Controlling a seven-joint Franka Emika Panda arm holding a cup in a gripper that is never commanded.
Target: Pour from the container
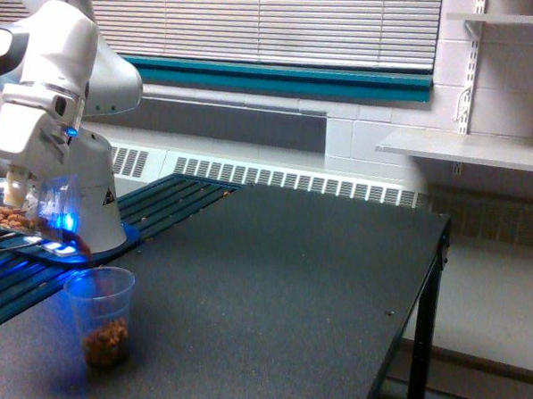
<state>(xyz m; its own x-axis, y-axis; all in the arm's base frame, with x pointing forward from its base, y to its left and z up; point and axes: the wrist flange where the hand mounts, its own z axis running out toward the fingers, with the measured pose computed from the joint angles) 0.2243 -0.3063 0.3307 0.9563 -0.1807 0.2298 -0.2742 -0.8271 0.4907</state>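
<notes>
The container [21, 212], a clear plastic jar with brown nut-like pieces inside, lies tipped on its side at the exterior view's left, its mouth lit blue and angled down to the right. My gripper [20, 193] is shut on the container; its fingers are mostly hidden behind the jar and the white hand. Directly under the mouth stands a small clear tapered cup [101, 315] on the black table [271, 280], with a layer of brown pieces in its bottom.
The arm's white base [97, 213] stands on a blue plate just behind the cup. A dark slatted surface [172, 197] lies behind the table. The table's right edge drops off near a radiator and wall shelves.
</notes>
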